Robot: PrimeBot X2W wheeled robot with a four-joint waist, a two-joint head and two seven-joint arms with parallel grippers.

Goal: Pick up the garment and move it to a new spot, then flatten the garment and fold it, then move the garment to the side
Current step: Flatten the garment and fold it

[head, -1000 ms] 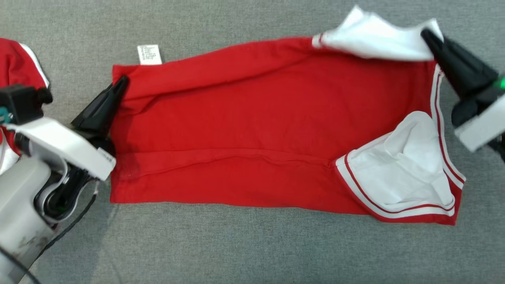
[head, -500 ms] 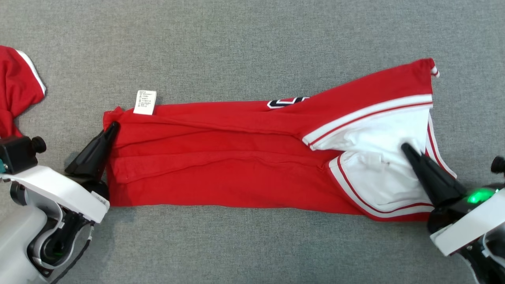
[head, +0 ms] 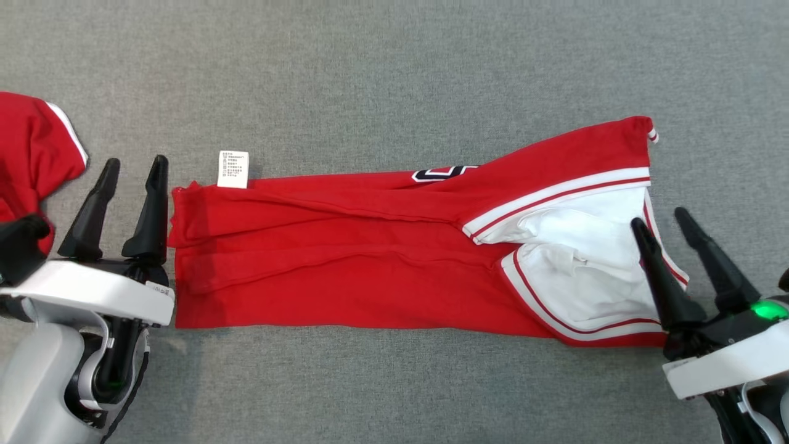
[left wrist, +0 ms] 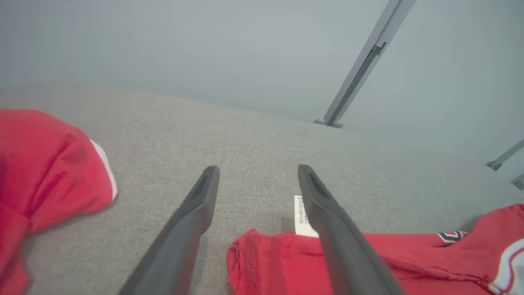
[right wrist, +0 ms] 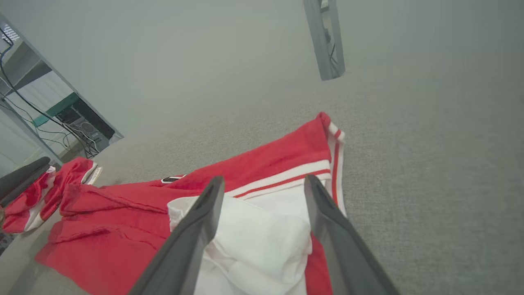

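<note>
The garment is a red shirt with white sleeves and striped trim, folded into a long band across the grey surface, its white label at the upper left corner. My left gripper stands open just off the band's left end, holding nothing. In the left wrist view the garment's red corner lies between and under the open left gripper. My right gripper is open at the right end, one finger over the white sleeve. The right wrist view shows the right gripper spread above the sleeve.
A second red and white garment lies bunched at the far left, also visible as the red heap in the left wrist view. Grey metal frame legs stand beyond the surface's far edge. Bare grey cloth surface stretches behind and in front of the garment.
Both grippers, shut on the garment's ends a second ago, carried the far edge over toward me, folding the garment narrower, then opened and let go.
</note>
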